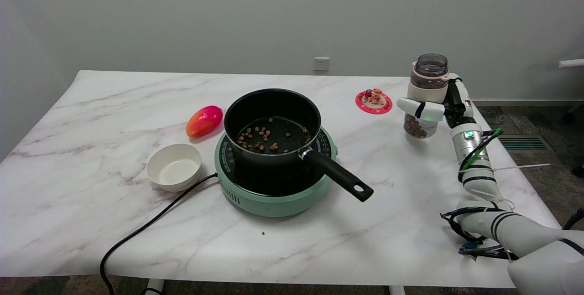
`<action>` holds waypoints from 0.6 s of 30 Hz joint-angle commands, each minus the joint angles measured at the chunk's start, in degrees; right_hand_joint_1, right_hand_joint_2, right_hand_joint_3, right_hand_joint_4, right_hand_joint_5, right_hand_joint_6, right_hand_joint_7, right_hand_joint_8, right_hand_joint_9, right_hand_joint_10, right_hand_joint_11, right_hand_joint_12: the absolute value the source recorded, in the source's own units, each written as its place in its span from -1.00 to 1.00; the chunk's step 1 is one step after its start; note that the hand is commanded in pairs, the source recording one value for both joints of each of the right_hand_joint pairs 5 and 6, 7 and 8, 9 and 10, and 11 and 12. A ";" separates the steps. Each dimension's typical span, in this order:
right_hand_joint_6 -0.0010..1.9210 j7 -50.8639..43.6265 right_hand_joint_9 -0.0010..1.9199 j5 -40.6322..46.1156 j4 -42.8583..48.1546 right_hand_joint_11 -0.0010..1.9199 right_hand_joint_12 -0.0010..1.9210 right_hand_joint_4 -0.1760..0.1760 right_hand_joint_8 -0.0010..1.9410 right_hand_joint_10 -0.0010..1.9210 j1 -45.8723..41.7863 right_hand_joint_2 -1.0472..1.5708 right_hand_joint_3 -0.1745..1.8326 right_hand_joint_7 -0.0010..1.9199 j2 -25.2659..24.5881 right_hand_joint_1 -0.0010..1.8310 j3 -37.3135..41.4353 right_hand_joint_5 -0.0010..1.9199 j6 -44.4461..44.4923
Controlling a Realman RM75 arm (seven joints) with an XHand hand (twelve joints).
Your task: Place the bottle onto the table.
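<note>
The right arm point(479, 172) comes in from the low right corner and bends up over the table's right side. It is white, with black cables tied along it and a small green light near the wrist. The right hand point(438, 106) is up at the end of the arm. Its white fingers point(414, 106) wrap around the bottle point(424, 96). The thumb seems to be hidden behind.

A saucepan point(273, 124) sits on a hotplate point(275, 194) mid-worktop point(91, 222). A bowl point(174, 166) and mango point(204, 121) lie left; a coaster point(373, 102) and bottle point(424, 96) lie right.
</note>
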 commanded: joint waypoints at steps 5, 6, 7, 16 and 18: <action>1.00 -7.94 0.41 8.39 -3.66 0.28 0.28 0.00 0.98 0.41 0.79 0.76 -0.48 1.00 -4.53 0.57 -1.13 1.00 8.16; 1.00 -7.24 0.41 8.87 -3.59 0.28 0.28 0.00 0.98 0.41 0.63 0.76 -0.48 1.00 -4.53 0.57 -1.21 1.00 8.24; 1.00 -6.59 0.41 8.95 -3.58 0.28 0.27 0.00 0.98 0.41 0.63 0.77 -0.48 1.00 -4.53 0.57 -1.21 1.00 8.24; 1.00 -0.91 0.39 9.35 -3.75 0.27 0.27 0.00 0.98 0.39 -0.73 0.75 -0.48 1.00 -4.69 0.57 -0.81 1.00 7.84; 1.00 0.20 0.39 9.67 -4.22 0.27 0.27 0.00 0.98 0.39 -0.97 0.74 -0.48 1.00 -5.09 0.57 -0.73 1.00 7.68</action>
